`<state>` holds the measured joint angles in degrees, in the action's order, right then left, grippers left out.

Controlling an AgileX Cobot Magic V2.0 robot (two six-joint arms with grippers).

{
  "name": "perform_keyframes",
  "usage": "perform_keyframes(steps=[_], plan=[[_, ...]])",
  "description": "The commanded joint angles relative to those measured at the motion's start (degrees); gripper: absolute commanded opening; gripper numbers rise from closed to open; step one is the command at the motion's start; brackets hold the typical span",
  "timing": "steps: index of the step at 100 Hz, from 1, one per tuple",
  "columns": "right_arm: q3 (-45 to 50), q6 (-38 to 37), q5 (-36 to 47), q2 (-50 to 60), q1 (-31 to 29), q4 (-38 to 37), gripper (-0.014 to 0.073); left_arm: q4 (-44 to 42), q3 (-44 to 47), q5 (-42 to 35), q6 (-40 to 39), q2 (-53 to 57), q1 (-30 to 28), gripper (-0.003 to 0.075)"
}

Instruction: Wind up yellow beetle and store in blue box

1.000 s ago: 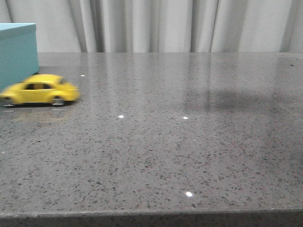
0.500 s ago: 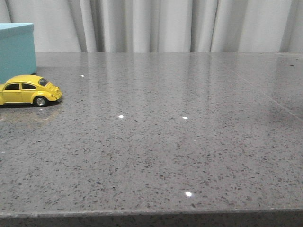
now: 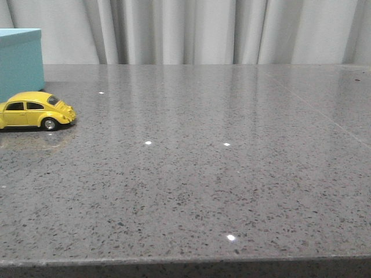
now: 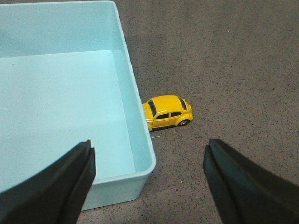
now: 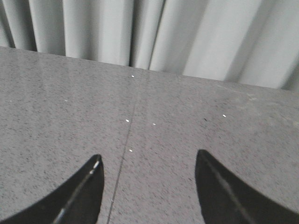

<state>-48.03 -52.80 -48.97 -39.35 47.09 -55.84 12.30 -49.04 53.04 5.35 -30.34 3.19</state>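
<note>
The yellow beetle (image 3: 36,110) stands on its wheels on the grey table at the far left, just in front of the blue box (image 3: 21,63). In the left wrist view the beetle (image 4: 167,112) sits against the outer wall of the open, empty blue box (image 4: 140,135). My left gripper (image 4: 148,151) is open and empty, high above the box corner and the table. My right gripper (image 5: 147,161) is open and empty over bare table, with neither the car nor the box in its view. Neither gripper shows in the front view.
The grey speckled table (image 3: 203,174) stretches to a front edge at the bottom of the front view. Pale curtains (image 3: 191,29) hang behind the table's far edge. A thin seam (image 5: 122,163) runs across the tabletop in the right wrist view.
The beetle rolled left from a blurred position a second ago and has stood still beside the box for the last half second. A shadow at the right of the table is gone.
</note>
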Motion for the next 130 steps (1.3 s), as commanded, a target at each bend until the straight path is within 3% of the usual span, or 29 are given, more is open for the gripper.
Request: perform_keyframes(steps=[1,29,67,87,112,130], plan=[[0.68,0.43,1.02,3.02,-0.51,-3.42,0.0437,1.19,-1.97,-3.75,-0.12,-0.75,0.45,0.0482],[5.81,0.43,0.56,9.74,-0.51,-3.24,0.0437,1.19,-1.97,-5.09,-0.12,-0.75,0.45,0.0482],[6.13,0.43,0.20,10.05,-0.51,-3.24,0.0437,2.12,-1.97,-7.17,-0.12,-1.01,0.45,0.0482],[6.13,0.43,0.26,10.05,-0.51,-3.24,0.0437,4.06,-3.38,-9.17,2.43,-7.26,0.45,0.0482],[6.13,0.43,0.26,10.05,-0.51,-3.24,0.0437,9.71,-17.86,-2.32,14.20,-24.63,0.45,0.0482],[6.13,0.43,0.26,10.05,-0.51,-3.24,0.0437,10.90,-32.75,8.23,26.07,-36.64,1.24,0.0482]])
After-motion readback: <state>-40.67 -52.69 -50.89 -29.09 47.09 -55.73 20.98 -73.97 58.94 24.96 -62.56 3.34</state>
